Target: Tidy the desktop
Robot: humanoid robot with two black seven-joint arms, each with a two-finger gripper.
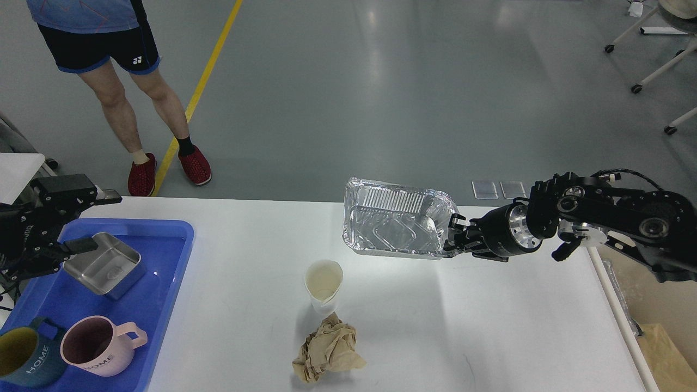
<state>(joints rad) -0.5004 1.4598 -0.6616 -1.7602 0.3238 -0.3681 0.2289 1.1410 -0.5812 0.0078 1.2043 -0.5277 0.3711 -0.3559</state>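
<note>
Head view: right gripper [453, 235] clamps the rim of a foil tray [397, 223] held above the white desktop [490, 326]; left gripper [90, 223], fingers spread wide, hovers over a steel box [106, 265] in the blue tray [169, 283]. Nearby stand a paper cup [323, 284] and crumpled paper [328, 349].

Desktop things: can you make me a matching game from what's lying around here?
Things:
1. foil tray
2. pink mug
3. crumpled paper
4. paper cup

Places:
A. in the blue tray
B. standing on the desktop, dented
C. held up by the right gripper
D. lying on the desktop, nearest the camera

Pairs: 1-C, 2-A, 3-D, 4-B
</note>
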